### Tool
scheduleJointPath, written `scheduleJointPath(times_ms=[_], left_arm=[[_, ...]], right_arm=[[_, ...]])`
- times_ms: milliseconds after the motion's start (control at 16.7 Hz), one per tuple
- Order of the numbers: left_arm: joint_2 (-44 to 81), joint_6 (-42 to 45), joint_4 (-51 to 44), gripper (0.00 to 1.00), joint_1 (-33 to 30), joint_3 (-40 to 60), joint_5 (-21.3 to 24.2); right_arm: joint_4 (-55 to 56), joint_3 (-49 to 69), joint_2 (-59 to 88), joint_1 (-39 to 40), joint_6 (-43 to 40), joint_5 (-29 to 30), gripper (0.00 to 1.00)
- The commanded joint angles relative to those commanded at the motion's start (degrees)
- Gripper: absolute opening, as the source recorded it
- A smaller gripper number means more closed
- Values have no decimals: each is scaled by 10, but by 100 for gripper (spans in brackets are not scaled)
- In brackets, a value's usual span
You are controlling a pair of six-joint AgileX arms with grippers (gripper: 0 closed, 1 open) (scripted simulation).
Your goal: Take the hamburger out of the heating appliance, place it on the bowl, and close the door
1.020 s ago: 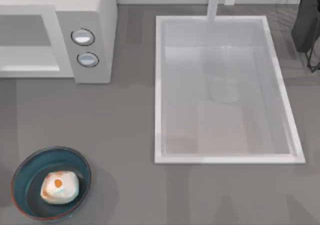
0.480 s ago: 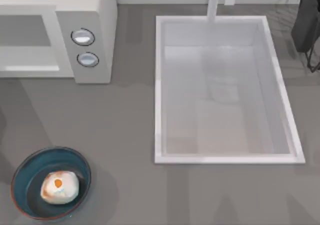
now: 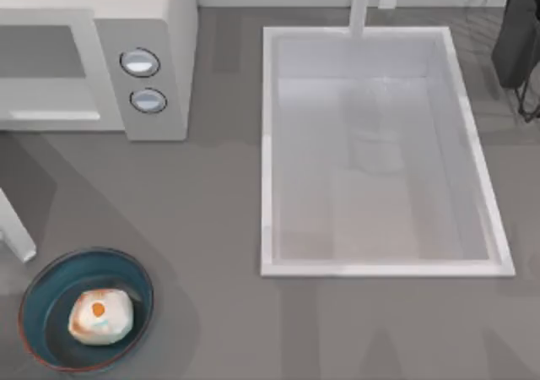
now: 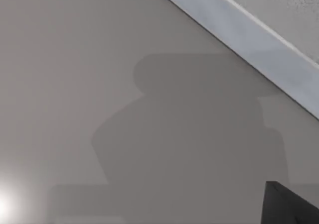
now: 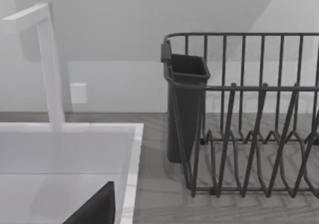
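Sliding in at the table's left edge since half a second ago, a white slanted bar (image 3: 14, 230) is now showing in front of the white boxy microwave with two round bluish knobs (image 3: 143, 80), and a broad shadow is spreading over the grey table (image 3: 202, 219) below it. It may be part of the microwave's open door, though I cannot be sure.

The small pale bun-shaped hamburger with an orange spot (image 3: 100, 316) is already lying inside the round blue bowl with a thin reddish rim (image 3: 139, 279), well in front of the microwave. The flat white door is still swung out from the microwave's open front, so the closing step is not done yet.

The left gripper (image 4: 291, 206) is showing as a dark corner in its wrist view; whether it is wide or narrow I cannot tell, and how far it is hanging from the hamburger is unclear. My right arm is idling far to the microwave's right.
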Motion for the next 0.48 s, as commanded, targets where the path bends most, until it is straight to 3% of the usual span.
scheduleJointPath(times_ms=[180,480], left_arm=[[-37,-37,13,0,-38,-35,-27],[-35,-39,12,0,-38,-35,-27]], right_arm=[[0,0,0,0,0,0,100],[0,0,0,0,0,0,100]])
